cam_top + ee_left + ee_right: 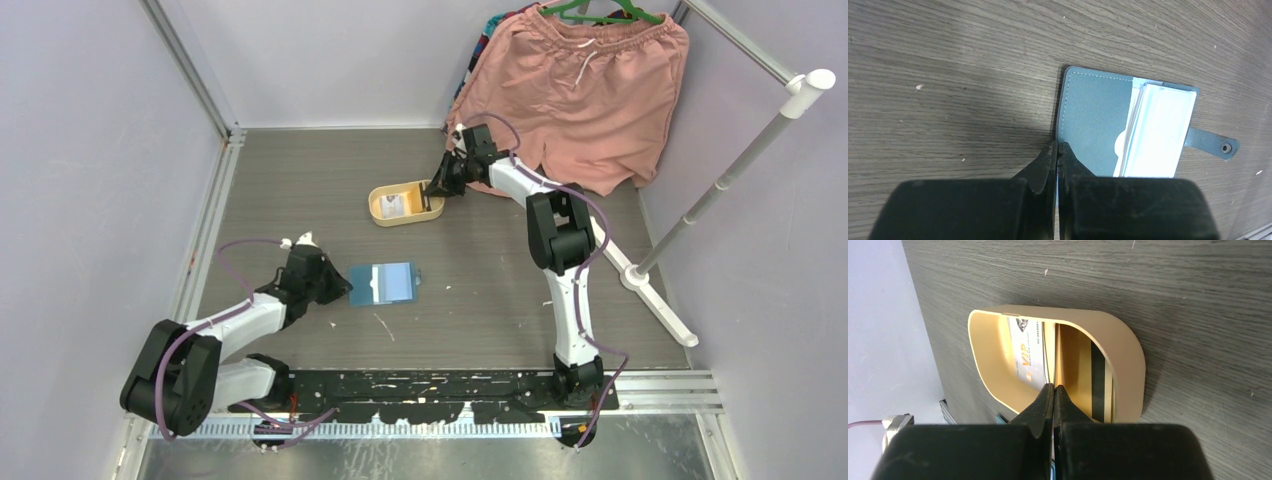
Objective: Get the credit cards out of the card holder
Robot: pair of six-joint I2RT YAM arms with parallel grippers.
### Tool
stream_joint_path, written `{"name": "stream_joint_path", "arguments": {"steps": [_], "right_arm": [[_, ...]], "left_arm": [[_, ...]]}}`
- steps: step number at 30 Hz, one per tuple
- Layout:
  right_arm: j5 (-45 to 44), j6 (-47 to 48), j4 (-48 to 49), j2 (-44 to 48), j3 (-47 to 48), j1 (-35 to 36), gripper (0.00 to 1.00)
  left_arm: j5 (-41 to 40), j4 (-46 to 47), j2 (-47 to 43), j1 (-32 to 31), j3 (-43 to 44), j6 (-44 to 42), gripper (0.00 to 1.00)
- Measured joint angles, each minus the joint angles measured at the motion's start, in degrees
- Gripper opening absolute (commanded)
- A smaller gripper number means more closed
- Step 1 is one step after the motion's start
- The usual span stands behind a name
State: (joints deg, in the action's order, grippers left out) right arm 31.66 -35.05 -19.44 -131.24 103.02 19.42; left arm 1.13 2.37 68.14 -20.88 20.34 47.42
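The teal-blue card holder [385,283] lies open on the table, and in the left wrist view [1095,120] a pale panel [1160,132] covers its right half; I cannot tell if that is a card or a pocket. My left gripper [345,287] [1058,147] is shut on the holder's left edge. My right gripper [432,190] [1054,387] is shut on a thin card held edge-on [1055,355] over the yellow oval tray [382,213] [1128,355]. A whitish card with dark marks [395,205] [1030,352] and a gold card with a black stripe [1098,380] lie in the tray.
Pink shorts [585,90] hang at the back right on a white rack whose pole [730,170] slants down to a base bar [655,295] on the table's right side. Metal frame rails run along the left edge [205,230].
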Motion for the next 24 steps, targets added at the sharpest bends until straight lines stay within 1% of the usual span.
{"name": "stream_joint_path", "arguments": {"steps": [14,24], "right_arm": [[0.4,-0.4,0.2,-1.3,0.0,0.1,0.01],[-1.6,1.7,-1.4,-1.3,0.6,0.1,0.01]], "left_arm": [[0.5,0.0,0.1,0.0,0.1,0.0,0.0],[0.9,0.0,0.7,0.0,0.5,-0.1,0.0]]}}
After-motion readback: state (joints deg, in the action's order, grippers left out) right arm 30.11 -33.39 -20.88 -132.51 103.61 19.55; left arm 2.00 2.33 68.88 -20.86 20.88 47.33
